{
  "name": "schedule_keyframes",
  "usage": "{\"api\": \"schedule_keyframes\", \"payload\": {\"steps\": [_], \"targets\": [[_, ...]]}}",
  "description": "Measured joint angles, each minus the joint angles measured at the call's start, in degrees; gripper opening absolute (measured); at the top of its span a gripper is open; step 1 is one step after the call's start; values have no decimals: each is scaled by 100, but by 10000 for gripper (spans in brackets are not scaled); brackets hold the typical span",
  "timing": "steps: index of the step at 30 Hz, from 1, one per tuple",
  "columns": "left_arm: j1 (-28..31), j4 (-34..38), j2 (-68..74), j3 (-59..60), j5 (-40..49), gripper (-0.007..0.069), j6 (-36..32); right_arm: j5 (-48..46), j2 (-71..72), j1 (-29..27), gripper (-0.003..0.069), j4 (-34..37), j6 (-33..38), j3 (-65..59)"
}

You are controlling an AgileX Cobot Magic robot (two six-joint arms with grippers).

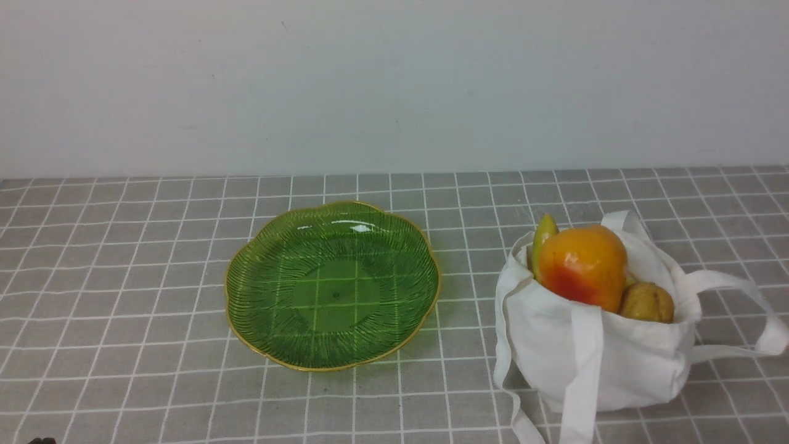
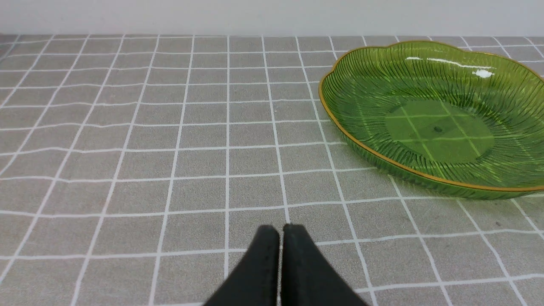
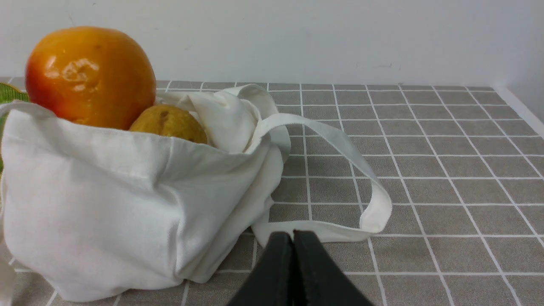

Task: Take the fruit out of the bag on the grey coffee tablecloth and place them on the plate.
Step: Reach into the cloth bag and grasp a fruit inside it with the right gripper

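You have the soft white cloth bag [image 1: 592, 354] standing on the grey grid-lined tablecloth [image 1: 123, 277], well to the right of the translucent green ribbed plate [image 1: 259, 290]. The large orange-red pear [image 1: 584, 266] sits topmost in the bag's mouth. Its long axis appears roughly upright, and its stem is not visible. The bag lies just ahead of the right gripper [image 3: 293, 238], so that arm is nearer. The right gripper and the left gripper [image 2: 280, 231] each have their jaws pressed together, holding nothing.

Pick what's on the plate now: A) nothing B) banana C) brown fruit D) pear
A: the plate holds no fruit, while the pear and brown fruit sit in the bag.
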State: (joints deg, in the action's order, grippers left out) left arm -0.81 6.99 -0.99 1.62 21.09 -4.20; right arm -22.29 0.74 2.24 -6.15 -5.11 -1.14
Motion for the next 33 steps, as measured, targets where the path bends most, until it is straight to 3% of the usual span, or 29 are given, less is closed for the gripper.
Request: {"api": "schedule_keyframes", "payload": {"steps": [28, 33], "targets": [[0, 0, 0, 0, 0, -8, 0, 0, 0, 0, -14, 0, 0, 0], [0, 0, 0, 0, 0, -8, 0, 366, 0, 0, -14, 615, -300, -49]]}}
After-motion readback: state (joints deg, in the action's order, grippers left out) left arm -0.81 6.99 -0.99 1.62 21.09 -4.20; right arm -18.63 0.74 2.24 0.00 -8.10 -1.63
